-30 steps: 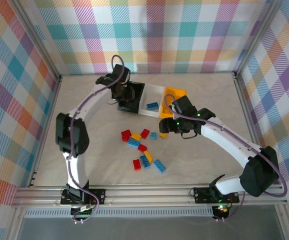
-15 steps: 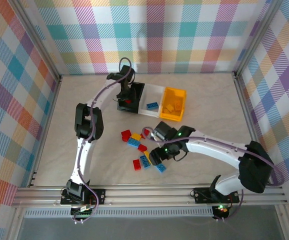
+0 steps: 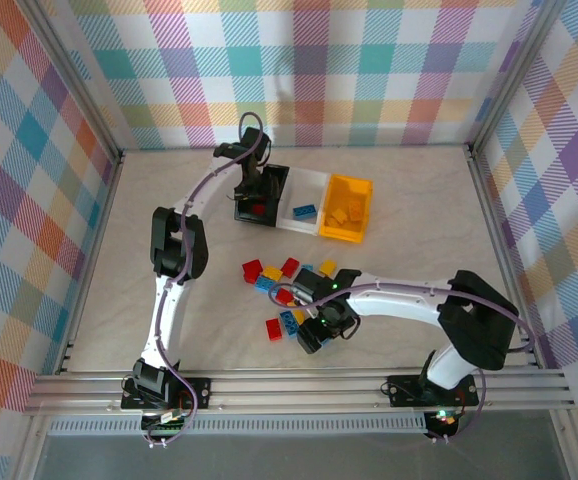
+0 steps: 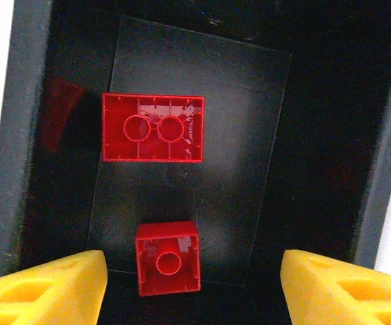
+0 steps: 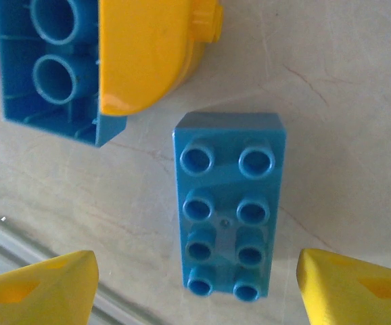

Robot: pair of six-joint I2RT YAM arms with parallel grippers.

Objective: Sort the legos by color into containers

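**Sorting by colour, midway**

Nearest you, the right gripper hangs open and empty, straddling a blue brick on the surface, lined up to grasp it. Beyond the loose legos, the left gripper gapes empty over the black bin, where two red bricks lie sorted.

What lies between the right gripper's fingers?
In the right wrist view, a long blue brick lies studs up on the table. Its near end sits between the open fingers of the right gripper, touching neither.
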